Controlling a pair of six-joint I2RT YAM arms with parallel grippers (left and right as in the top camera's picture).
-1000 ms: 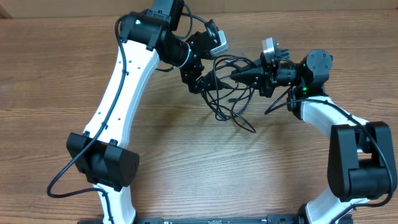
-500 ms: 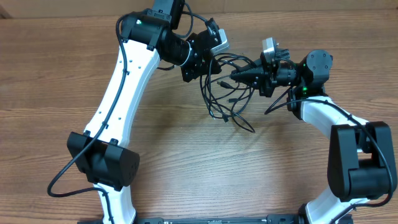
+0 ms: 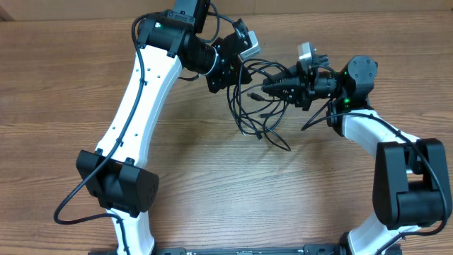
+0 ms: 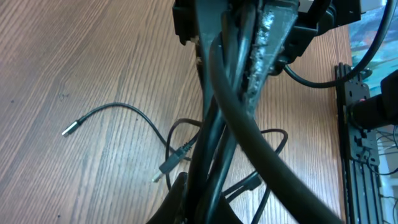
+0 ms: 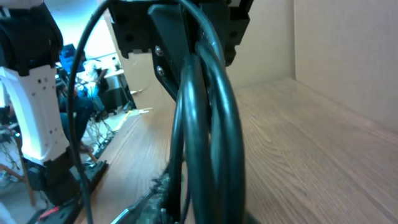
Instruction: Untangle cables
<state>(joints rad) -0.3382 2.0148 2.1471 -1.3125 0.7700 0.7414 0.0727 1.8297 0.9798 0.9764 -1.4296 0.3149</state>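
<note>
Two white-and-black arms rise from the near edge of the bench [image 3: 64, 92] and reach toward each other at its far half. Between them, past the middle of the wood, the cables [image 3: 258, 117] hang as one loose black tangle: its lower loops hang above the bench surface and its upper strands are lifted off it, strung between the two hands.

Up and to the left of that tangle, the left hand [image 3: 228, 76] is clamped closed on the cables. In its wrist view several cords [image 4: 214, 143] run straight through the pinched fingers and down toward the bench, and more loops hang beneath. One free strand [image 4: 118, 109] curves away above the wood to the left and ends in a small pale plug tip [image 4: 69, 129].

Across from it on the right, at about the same depth, the right hand [image 3: 269, 86] points at the upper strands and meets them. Its wrist view is filled by thick dark loops of cable [image 5: 205, 124] right at the lens — whether its fingers are parted or pressed together I cannot tell.

Beyond both hands a tan wall [image 5: 348, 50] borders the far side of the bench.
</note>
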